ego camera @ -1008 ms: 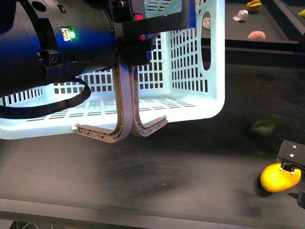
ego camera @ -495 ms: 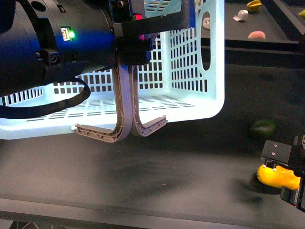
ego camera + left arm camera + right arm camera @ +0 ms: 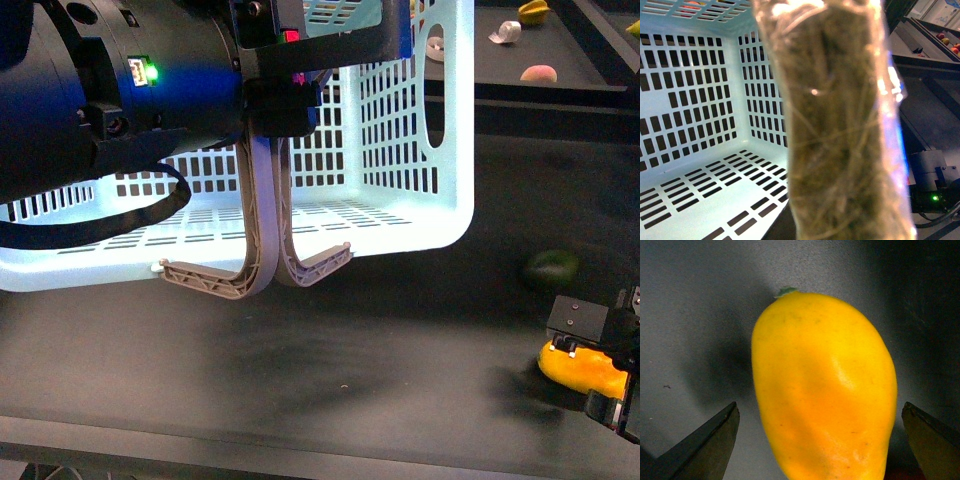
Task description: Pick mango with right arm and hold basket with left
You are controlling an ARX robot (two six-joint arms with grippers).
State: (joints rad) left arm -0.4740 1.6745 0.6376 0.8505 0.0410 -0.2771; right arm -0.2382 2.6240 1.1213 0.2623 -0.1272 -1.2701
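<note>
right tool [image 3: 597, 368] spread astride mango [image 3: 825, 385] (not touching); left tool [image 3: 282, 105] clamps basket [image 3: 400, 120] by handles [image 3: 262, 200]
</note>
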